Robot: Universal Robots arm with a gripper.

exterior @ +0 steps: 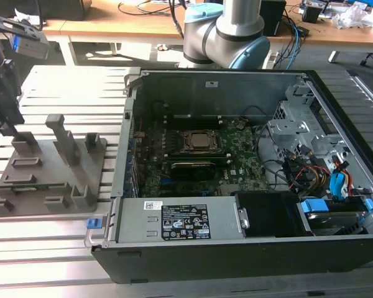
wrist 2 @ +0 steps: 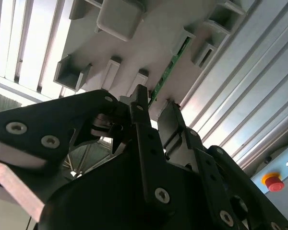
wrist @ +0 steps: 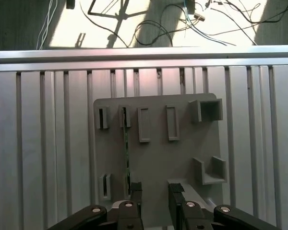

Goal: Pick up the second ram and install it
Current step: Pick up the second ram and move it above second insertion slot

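First wrist view | I am hovering gripper [wrist: 155, 189], fingers [wrist: 136, 191] spread, empty | second ram [wrist: 126, 153] sitting in rack [wrist: 182, 158] beside one fingertip | unpicked, uninstalled

the arm [exterior: 239, 12] is a silver-grey tube with pale blue joint caps [exterior: 248, 59]. the gripper [wrist: 155, 191] is matte black, built of flat linked bars and two slim fingers [wrist: 136, 194], pinned with round silver screws [wrist: 128, 205] at the pivots.

Harsh backlight glares; the hand [wrist 2: 156, 101] shows silhouetted.
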